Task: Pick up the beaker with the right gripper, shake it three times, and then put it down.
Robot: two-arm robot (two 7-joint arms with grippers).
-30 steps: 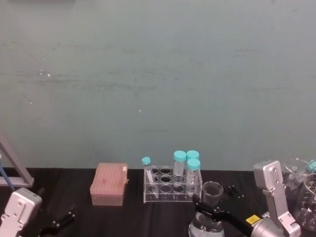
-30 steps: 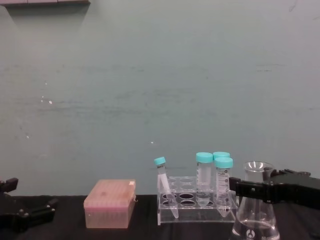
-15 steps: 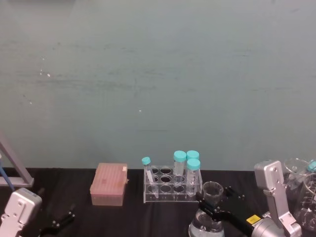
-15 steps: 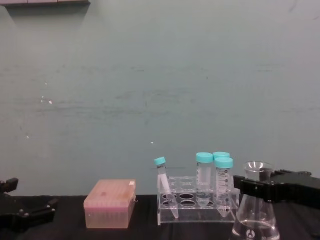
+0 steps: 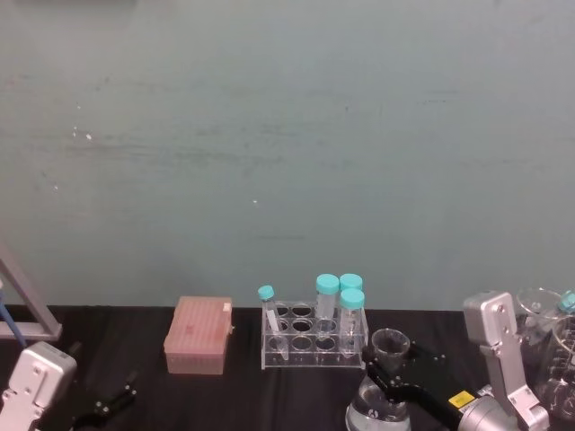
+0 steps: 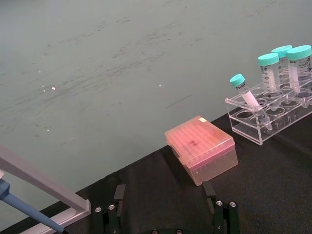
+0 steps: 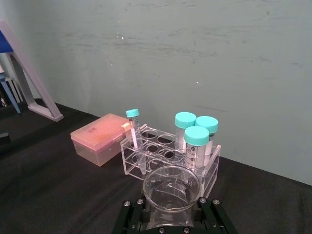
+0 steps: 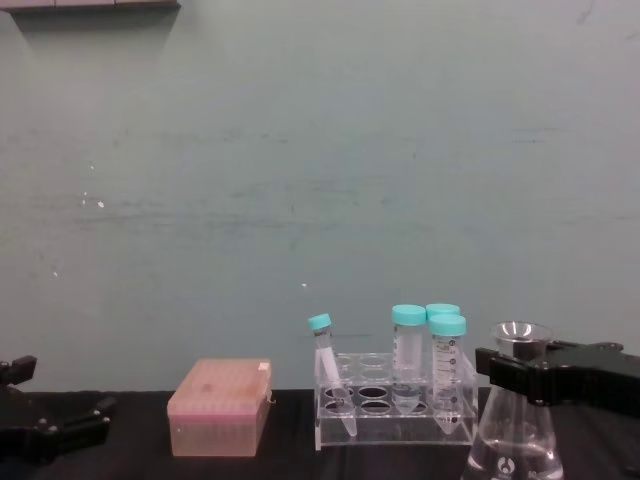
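The beaker (image 5: 388,345) is a clear conical flask standing upright at the front right, just right of the tube rack. Its wide base with a small white mark (image 8: 507,464) runs off the bottom edge of the chest view, so I cannot tell whether it rests on the table. My right gripper (image 5: 396,383) is shut on its neck below the flared rim (image 8: 522,334), with black jaws either side of the glass (image 7: 171,189). My left gripper (image 5: 109,405) is parked low at the front left with its fingers (image 6: 119,195) open and nothing between them.
A clear rack (image 5: 314,341) holds teal-capped tubes (image 5: 327,285) just left of the beaker. A pink tip box (image 5: 199,335) sits further left. More glassware (image 5: 546,334) crowds the far right edge. A pipette stand (image 5: 22,305) rises at the far left.
The right gripper and the beaker have shifted a little to the right, away from the tube rack. The left arm has not moved.
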